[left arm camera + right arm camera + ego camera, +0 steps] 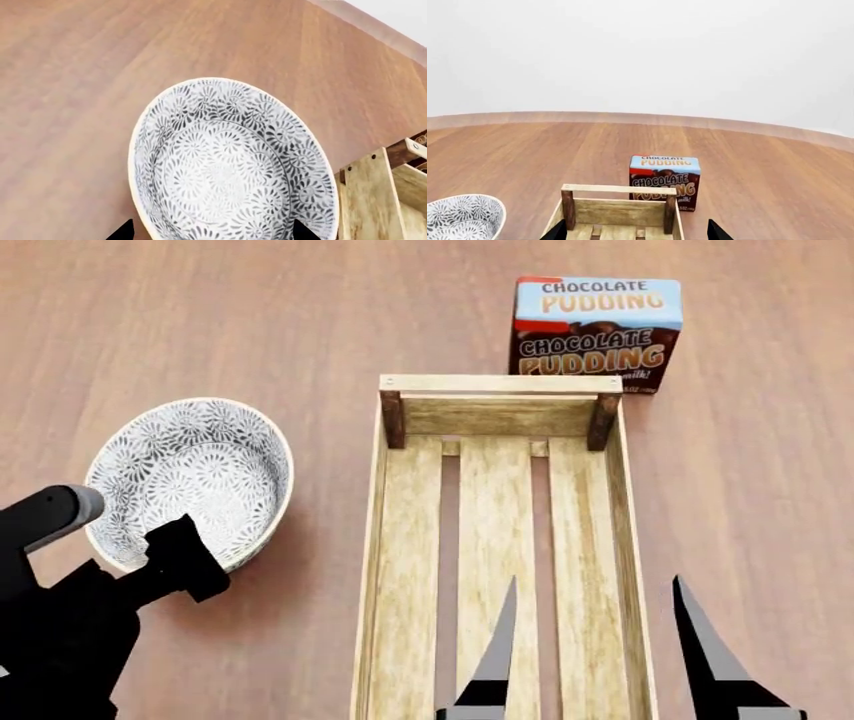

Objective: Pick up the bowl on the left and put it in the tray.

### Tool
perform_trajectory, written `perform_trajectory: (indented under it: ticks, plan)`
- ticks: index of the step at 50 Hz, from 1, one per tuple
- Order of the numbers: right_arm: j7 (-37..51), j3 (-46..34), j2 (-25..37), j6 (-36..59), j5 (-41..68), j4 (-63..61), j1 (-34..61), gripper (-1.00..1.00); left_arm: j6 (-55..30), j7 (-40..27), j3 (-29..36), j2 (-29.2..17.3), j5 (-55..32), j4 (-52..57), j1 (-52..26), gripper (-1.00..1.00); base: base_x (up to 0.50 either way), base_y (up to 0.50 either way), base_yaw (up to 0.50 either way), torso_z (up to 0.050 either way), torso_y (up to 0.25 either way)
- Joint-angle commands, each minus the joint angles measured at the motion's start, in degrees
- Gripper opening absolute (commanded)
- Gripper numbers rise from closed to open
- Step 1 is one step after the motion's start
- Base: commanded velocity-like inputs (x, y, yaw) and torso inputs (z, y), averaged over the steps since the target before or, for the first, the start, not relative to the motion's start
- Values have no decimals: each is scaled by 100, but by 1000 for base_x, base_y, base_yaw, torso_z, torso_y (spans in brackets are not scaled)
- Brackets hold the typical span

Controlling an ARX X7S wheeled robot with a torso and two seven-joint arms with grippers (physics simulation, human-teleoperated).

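Wood surface: a reddish-brown tabletop point(200, 320) carries everything in the scene.
Bowl: the bowl point(191, 480), white with dense grey-black flowers, sits upright on the tabletop, left of the tray and apart from it.
Tray: the tray point(499, 398), a long light-wood slatted crate, lies at centre; its near end is cut off by the head view's lower edge.
Pudding box: a chocolate pudding box point(595, 332) stands just behind the tray's far right corner.
Left gripper: the left gripper point(208, 231) sits at the bowl's near rim; the wrist view shows two dark tips set wide apart, one on either side of the rim, so it is open. The bowl's near edge is cut off there.
Left arm: black, entering from the lower left, partly covering the bowl's near side.
Right gripper: the right gripper point(594, 635) hangs over the tray's near right part, fingers spread and holding nothing.
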Motion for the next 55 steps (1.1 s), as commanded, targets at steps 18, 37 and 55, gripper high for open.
perform_trajectory:
  ticks: [18,37,55]
  plan:
    - [-91,133,-55,-43,-23,21,-1,100,450,39,31,106,303,-989,-383,100,0,0,0,0,0]
    - [-47,100,-16,-61,-10,44,1,100,722,148,81,102,313,-1665,-577,100,0,0,0,0,0]
    - [-2,82,27,-57,11,22,6,100,951,240,111,81,296,-2120,-714,100,0,0,0,0,0]
